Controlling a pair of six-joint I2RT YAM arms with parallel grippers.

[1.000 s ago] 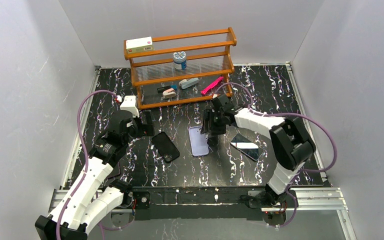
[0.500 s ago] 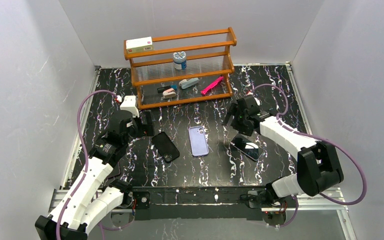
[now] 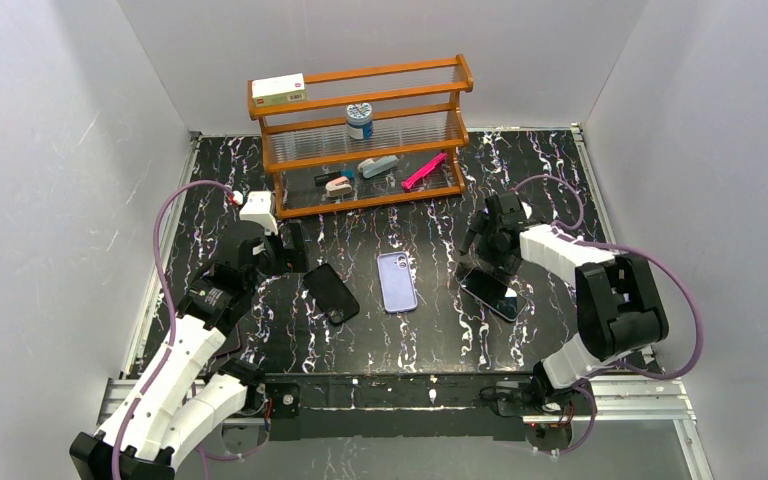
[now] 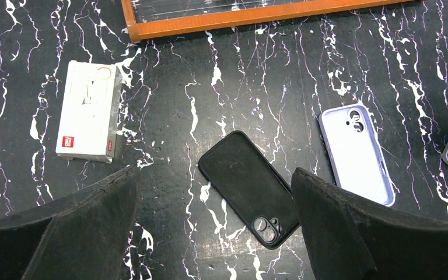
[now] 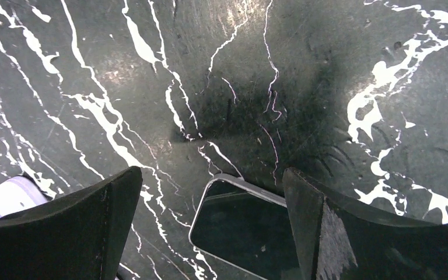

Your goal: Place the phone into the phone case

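Observation:
The phone (image 3: 493, 293) lies screen up on the black marble table, right of centre, with a dark glossy face and a pale rim. My right gripper (image 3: 477, 255) hovers open just above its far end. In the right wrist view the phone (image 5: 245, 227) sits low between the two fingers, and the right gripper (image 5: 211, 172) touches nothing. The phone case (image 3: 331, 292), a matte black shell with a camera cut-out, lies flat left of centre. My left gripper (image 3: 293, 248) hangs open above and behind it. From the left wrist, the case (image 4: 248, 186) lies below the left gripper (image 4: 214, 175).
A lavender case (image 3: 397, 281) lies between the black case and the phone. A wooden rack (image 3: 365, 135) at the back holds a box, a jar and small items. A white box (image 4: 88, 109) lies on the table near the rack's left end. Grey walls close in both sides.
My right arm has swung right, away from the lavender case, and now sits over the phone's far end with its jaws wider apart. The left arm has not moved.

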